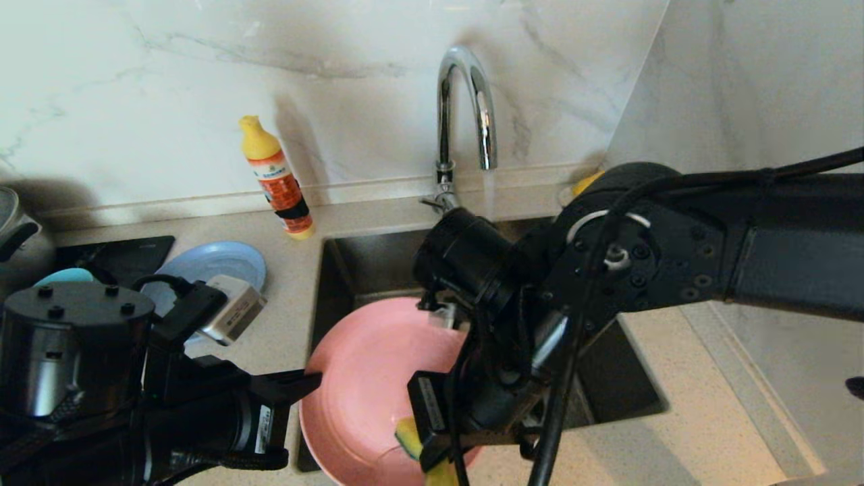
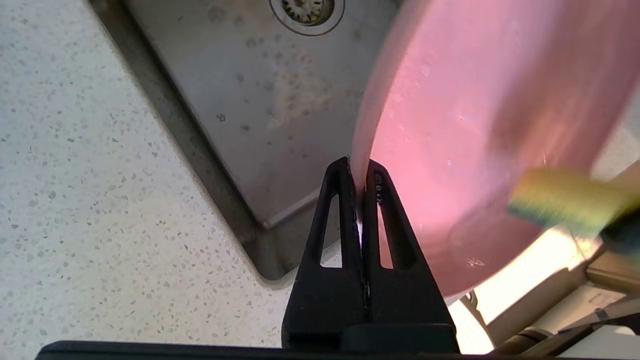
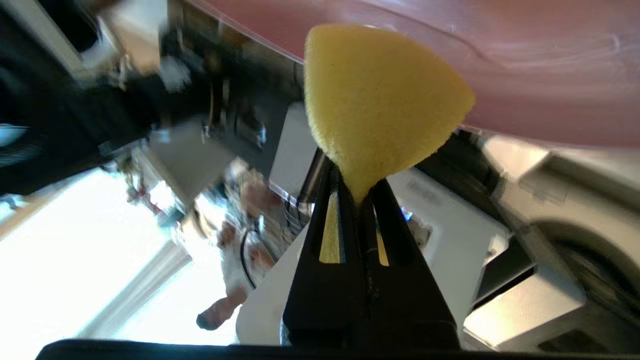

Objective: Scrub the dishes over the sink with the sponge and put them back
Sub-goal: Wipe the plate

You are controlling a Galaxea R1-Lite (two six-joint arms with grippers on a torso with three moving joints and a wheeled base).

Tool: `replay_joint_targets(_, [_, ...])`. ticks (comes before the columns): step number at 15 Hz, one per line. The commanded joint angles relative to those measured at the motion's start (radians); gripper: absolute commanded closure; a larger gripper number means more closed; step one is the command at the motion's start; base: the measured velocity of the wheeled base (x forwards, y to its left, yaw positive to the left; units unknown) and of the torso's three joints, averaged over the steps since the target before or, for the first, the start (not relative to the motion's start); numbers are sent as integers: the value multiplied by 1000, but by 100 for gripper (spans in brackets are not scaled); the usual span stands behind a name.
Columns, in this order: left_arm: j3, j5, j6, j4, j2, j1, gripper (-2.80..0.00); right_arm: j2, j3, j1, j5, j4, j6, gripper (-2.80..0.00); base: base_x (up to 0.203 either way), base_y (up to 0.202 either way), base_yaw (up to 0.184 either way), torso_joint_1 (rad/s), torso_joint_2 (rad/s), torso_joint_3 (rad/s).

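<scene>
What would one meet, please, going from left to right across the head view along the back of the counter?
Steel pot → grey-blue plate → yellow-and-orange bottle → chrome tap.

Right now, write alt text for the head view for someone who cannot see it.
Over the steel sink, the left gripper pinches the rim of a tilted pink plate while the right gripper holds a yellow sponge at its lower edge. The tap runs behind.

Porous foam sponge (image 3: 380, 100), steel sink (image 2: 260, 100)
</scene>
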State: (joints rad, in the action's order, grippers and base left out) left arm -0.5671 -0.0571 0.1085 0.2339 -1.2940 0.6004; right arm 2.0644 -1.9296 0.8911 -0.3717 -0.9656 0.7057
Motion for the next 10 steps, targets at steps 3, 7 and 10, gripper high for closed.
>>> replay_joint_targets(3, [4,2,25,2,-4,1,0,-70,-3,-70,-1,24,3,0,0,0,0,0,0,0])
replay_joint_targets(7, [6,3,25,2,-7,7,0,-77,-3,-77,-3,91,1,0,0,0,0,0,0,0])
replay_joint_targets(10, [6,3,25,2,-4,7,0,-60,-3,-47,-4,120,1,0,0,0,0,0,0,0])
